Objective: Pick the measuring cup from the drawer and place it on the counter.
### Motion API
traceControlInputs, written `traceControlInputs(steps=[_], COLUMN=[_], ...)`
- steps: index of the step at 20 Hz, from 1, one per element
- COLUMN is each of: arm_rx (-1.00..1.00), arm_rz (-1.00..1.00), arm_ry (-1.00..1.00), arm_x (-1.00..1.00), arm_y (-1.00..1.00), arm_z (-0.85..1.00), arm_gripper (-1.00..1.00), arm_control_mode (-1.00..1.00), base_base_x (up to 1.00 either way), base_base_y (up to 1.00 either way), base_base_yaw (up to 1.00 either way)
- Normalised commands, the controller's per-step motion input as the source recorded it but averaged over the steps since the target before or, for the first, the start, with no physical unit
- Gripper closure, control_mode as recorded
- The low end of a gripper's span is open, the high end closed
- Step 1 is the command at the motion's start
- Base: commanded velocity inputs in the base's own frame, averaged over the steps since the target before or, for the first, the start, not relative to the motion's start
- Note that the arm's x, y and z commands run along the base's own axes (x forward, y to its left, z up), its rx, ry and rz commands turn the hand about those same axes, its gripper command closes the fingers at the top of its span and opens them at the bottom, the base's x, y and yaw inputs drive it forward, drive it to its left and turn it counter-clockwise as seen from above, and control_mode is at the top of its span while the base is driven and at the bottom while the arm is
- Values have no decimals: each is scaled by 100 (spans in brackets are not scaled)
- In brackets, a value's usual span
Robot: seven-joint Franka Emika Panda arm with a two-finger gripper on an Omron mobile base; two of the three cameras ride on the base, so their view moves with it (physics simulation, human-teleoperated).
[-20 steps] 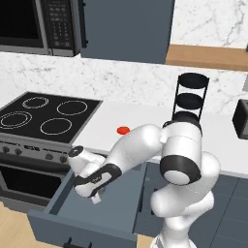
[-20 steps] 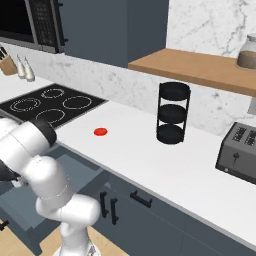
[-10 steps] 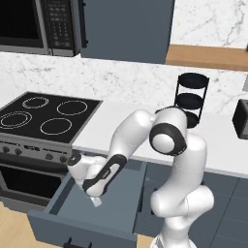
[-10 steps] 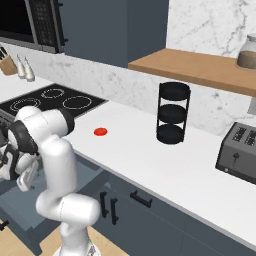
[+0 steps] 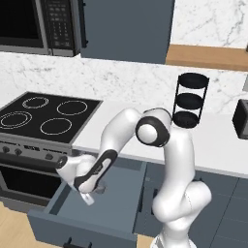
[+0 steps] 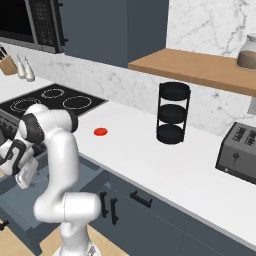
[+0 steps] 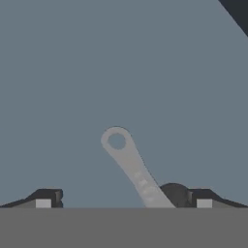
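Observation:
The slate-blue drawer (image 5: 116,206) stands pulled open below the white counter (image 5: 218,150), and my arm bends down into it. My gripper (image 5: 88,193) hangs low inside the drawer (image 6: 22,205) at its left part, seen from the other side as the gripper (image 6: 25,175). In the hand view the measuring cup (image 7: 130,164) shows its long grey handle with a hole at the end, lying on the drawer floor (image 7: 121,68). Its bowl is partly hidden at the bottom edge. My gripper (image 7: 123,199) is open, with the handle running toward the right fingertip (image 7: 194,197).
A black stovetop (image 5: 43,116) and oven sit left of the drawer. On the counter (image 6: 165,160) are a flat red disc (image 6: 100,131), a black tiered rack (image 6: 172,112) and a toaster (image 6: 240,152). A wooden shelf (image 6: 200,67) hangs above.
The arm has folded, elbow up, and the hand has sunk lower into the drawer toward its left side. The jaws stayed open.

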Motion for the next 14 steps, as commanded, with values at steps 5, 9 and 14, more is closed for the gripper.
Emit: traceControlInputs(steps=[5,9,14], arm_rx=[0,-1,-1], arm_rz=[5,5,6], arm_ry=[10,9,1], arm_x=[45,35,8], arm_y=[-1,0,-7], arm_z=[-25,-24,-26], arm_gripper=[-100,-100,-100], arm_control_mode=[-100,-100,-100], base_base_x=[0,0,0], base_base_y=[0,0,0], base_base_yaw=[0,0,0])
